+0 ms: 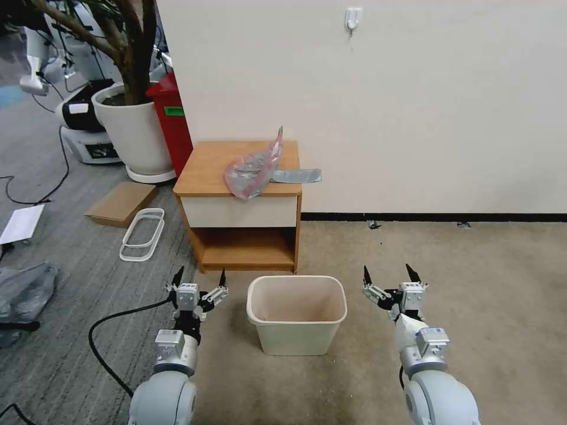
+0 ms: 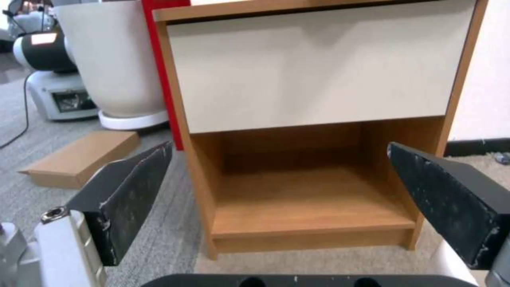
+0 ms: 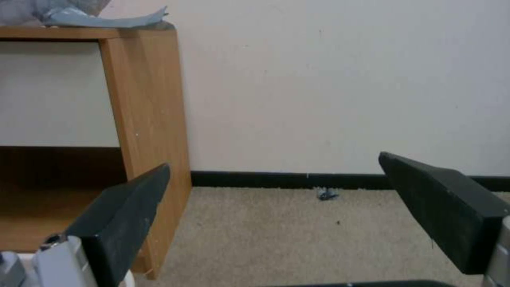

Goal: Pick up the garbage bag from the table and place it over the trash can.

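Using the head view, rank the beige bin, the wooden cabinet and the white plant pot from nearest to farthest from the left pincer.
1. Cream-beige rectangular plastic bin, just right of the left pincer.
2. Light-brown wooden cabinet, ahead of it.
3. Large white round plant pot, farther back, left.

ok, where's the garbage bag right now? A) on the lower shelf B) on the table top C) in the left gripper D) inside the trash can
B: the garbage bag lies crumpled on the table top, while the trash can stands bare below it and the left gripper and right gripper are open.
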### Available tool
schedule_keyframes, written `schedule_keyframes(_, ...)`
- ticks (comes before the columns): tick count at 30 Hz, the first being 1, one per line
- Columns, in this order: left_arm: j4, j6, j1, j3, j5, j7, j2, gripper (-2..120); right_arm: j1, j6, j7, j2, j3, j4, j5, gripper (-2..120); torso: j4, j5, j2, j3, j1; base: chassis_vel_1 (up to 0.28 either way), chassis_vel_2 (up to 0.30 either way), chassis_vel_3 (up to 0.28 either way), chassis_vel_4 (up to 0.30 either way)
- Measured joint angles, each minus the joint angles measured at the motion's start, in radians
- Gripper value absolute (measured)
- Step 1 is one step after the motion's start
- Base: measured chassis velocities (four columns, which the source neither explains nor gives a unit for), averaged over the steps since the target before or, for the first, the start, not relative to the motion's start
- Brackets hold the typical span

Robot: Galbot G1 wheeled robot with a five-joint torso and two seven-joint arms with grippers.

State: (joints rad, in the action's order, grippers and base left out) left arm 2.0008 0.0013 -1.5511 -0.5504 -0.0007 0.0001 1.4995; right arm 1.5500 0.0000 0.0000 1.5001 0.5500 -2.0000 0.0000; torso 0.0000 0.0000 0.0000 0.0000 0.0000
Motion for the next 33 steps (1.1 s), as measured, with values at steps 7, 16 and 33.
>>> schedule_keyframes(7,0.103,0.061,-0.056,-0.04,-0.093,-0.013,-0.03,100,0.01,-0.078,0.0,0.006,0.017,-0.095,0.043,100,0.0,0.0003,0.0,0.0,0.0,0.0,0.0,0.0,0.0)
schedule_keyframes(16,0.285,0.149,-0.162,-0.123,-0.282,-0.043,-0.1,100,0.038,-0.25,-0.001,0.022,0.055,-0.321,0.16,100,0.0001,-0.0003,0.0,0.0,0.0,0.0,0.0,0.0,0.0)
schedule_keyframes(33,0.197,0.037,-0.163,-0.132,-0.38,-0.028,-0.146,100,-0.168,-0.109,0.238,-0.066,-0.152,-0.15,0.487,100,-0.0002,0.0,0.0,0.0,0.0,0.0,0.0,0.0,0.0)
